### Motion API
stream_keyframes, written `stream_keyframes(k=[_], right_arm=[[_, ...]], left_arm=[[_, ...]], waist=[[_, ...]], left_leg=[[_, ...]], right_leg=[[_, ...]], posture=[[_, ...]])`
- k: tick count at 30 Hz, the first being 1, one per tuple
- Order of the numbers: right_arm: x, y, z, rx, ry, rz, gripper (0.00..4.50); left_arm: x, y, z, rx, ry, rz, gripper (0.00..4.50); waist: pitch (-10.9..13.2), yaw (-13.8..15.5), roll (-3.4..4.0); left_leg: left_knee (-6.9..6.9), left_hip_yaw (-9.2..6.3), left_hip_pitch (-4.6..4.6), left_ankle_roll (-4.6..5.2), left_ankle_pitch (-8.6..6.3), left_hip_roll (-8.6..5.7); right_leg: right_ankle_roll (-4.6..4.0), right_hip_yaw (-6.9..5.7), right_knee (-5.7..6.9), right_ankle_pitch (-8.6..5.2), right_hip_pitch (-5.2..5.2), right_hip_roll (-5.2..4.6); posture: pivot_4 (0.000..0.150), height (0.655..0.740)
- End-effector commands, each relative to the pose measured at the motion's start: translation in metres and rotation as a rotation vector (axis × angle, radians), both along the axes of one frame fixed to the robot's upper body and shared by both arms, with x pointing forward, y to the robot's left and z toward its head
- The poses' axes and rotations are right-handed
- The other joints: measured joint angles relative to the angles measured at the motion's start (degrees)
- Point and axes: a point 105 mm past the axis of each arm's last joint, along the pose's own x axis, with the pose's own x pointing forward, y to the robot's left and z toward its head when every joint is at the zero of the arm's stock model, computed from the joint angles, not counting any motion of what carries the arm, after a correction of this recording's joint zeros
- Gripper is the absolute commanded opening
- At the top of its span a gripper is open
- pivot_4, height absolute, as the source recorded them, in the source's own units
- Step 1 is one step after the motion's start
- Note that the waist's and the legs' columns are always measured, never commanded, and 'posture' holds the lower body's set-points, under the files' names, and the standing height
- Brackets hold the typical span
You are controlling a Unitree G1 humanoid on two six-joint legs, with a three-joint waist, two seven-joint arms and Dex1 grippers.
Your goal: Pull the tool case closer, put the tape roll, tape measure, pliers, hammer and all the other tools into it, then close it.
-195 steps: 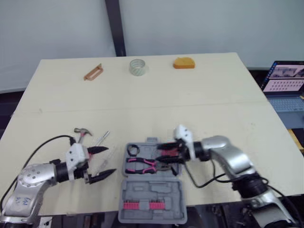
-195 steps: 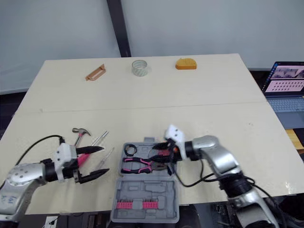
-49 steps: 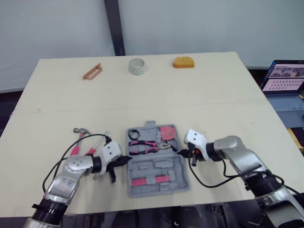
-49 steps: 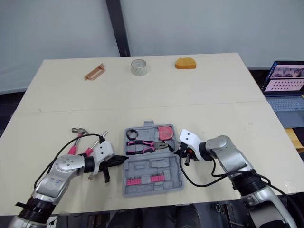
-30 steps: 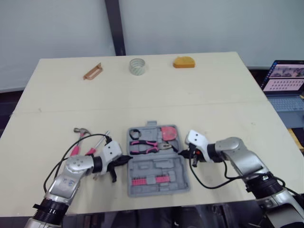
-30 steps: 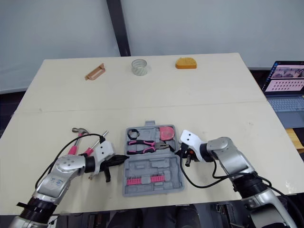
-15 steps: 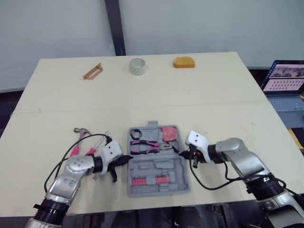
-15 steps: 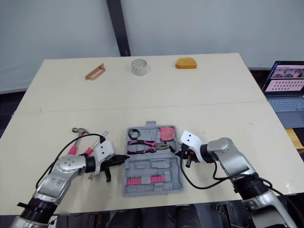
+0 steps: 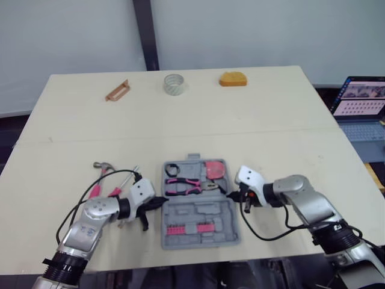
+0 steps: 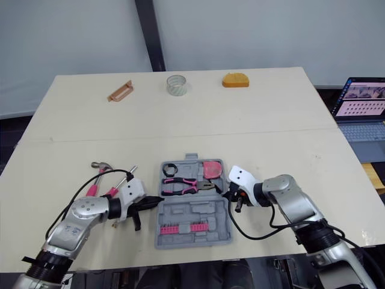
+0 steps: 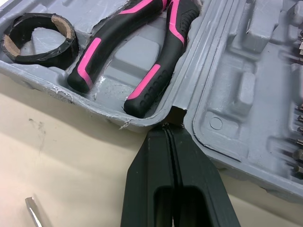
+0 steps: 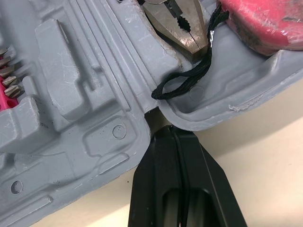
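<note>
The grey tool case [image 9: 198, 211] lies open near the table's front edge. Its far half holds a black tape roll [image 11: 38, 40], pink-and-black pliers [image 9: 186, 183] and a pink tape measure [image 12: 265, 23]. Its near half carries a row of pink bits [image 9: 177, 229]. My left gripper [image 11: 171, 124] is shut, its tip touching the hinge notch on the case's left side. My right gripper [image 12: 163, 130] is shut too, with its tip against the notch on the right side. A hammer [image 9: 102, 167] and screwdrivers [image 9: 126, 177] lie on the table left of the case, behind my left arm.
Along the table's far edge lie a wooden handle-shaped piece [image 9: 117, 91], a clear tape roll [image 9: 173, 83] and an orange object [image 9: 233, 79]. An open laptop [image 9: 361, 102] stands off the table to the right.
Over the last second nothing has visibly moved. Since the earliest frames the left gripper has shut and come to the case's left side, the right has drawn back to its right side, and the case sits farther in.
</note>
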Motion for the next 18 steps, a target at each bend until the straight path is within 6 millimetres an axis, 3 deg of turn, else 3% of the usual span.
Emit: stream_keyframes(k=[1, 18], right_arm=[[-0.009, 0.016, 0.000, 0.031, 0.006, 0.069, 0.00], [-0.002, -0.013, -0.002, -0.012, -0.003, 0.008, 0.00]], left_arm=[[0.001, -0.016, 0.015, -0.034, -0.063, -0.057, 0.01], [0.003, 0.012, 0.016, 0.006, -0.053, 0.001, 0.01]], waist=[[0.00, 0.00, 0.00], [0.00, -0.04, 0.00]], left_leg=[[0.00, 0.00, 0.00, 0.00, 0.00, 0.00], [0.00, 0.00, 0.00, 0.00, 0.00, 0.00]], right_leg=[[0.00, 0.00, 0.00, 0.00, 0.00, 0.00], [0.00, 0.00, 0.00, 0.00, 0.00, 0.00]], posture=[[0.150, 0.7400], [0.150, 0.7400]])
